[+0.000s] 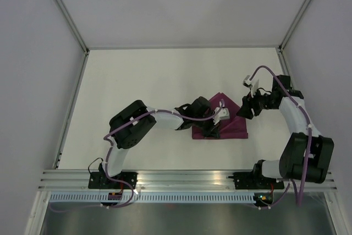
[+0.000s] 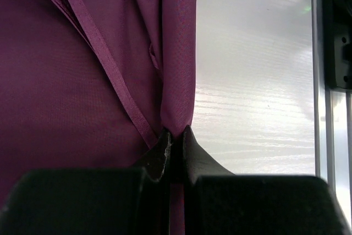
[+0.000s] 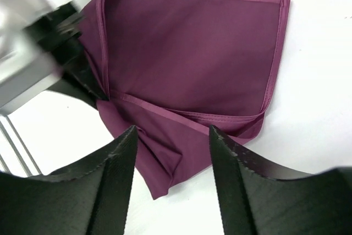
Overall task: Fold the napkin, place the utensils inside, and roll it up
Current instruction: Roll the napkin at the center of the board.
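White bench (image 1: 137, 81) carries the napkin (image 1: 234, 124) right of centre, folded, its long near edge running 9 to 3 o'clock. Left gripper (image 2: 175, 136) is pinched tight on a fold at the napkin's 6 o'clock edge. Right gripper (image 1: 243, 109) hovers just off the 2 o'clock edge, jaws spread and empty, with the cloth toward its 8 o'clock. As the free arm, it looks better placed for that side. No utensils show.

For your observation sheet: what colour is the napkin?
The napkin is plain plum purple, best seen from the right wrist.
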{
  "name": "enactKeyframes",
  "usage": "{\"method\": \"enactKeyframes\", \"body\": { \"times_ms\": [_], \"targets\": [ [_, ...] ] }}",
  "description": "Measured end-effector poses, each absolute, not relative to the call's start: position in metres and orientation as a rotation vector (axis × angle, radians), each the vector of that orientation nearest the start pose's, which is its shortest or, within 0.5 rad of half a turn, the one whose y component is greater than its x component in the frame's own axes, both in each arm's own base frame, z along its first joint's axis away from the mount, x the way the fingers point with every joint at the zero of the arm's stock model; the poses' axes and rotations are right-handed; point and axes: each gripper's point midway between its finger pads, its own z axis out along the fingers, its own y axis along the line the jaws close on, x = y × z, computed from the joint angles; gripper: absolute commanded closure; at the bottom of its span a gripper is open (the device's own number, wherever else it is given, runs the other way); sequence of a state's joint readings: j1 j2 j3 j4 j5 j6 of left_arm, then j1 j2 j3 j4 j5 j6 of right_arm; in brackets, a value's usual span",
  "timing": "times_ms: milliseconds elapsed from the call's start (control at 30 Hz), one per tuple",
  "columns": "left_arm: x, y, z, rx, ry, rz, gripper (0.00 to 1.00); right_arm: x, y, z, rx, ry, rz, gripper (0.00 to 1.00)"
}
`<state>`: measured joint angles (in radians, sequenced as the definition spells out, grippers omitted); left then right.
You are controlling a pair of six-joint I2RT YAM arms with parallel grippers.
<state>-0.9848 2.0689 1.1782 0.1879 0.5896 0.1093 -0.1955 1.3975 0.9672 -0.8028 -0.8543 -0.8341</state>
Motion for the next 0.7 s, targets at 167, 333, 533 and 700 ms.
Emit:
{"method": "enactKeyframes", "body": {
  "times_ms": [167,333,533,700],
  "targets": [
    [0.194,-0.460,0.015,1.506,1.902,-1.191,0.98,0.261,0.060,0.123,-1.004,2.063,0.602,0.37],
    [0.196,-0.459,0.014,1.495,1.954,-1.256,0.98,0.240,0.070,0.107,-1.148,2.018,0.538,0.37],
    [0.196,-0.457,0.014,1.483,2.001,-1.316,0.98,0.212,0.097,0.083,-1.369,1.924,0.476,0.36],
    [0.196,-0.456,0.013,1.471,2.048,-1.369,0.98,0.206,0.106,0.066,-1.478,1.881,0.406,0.35]
  ]
}}
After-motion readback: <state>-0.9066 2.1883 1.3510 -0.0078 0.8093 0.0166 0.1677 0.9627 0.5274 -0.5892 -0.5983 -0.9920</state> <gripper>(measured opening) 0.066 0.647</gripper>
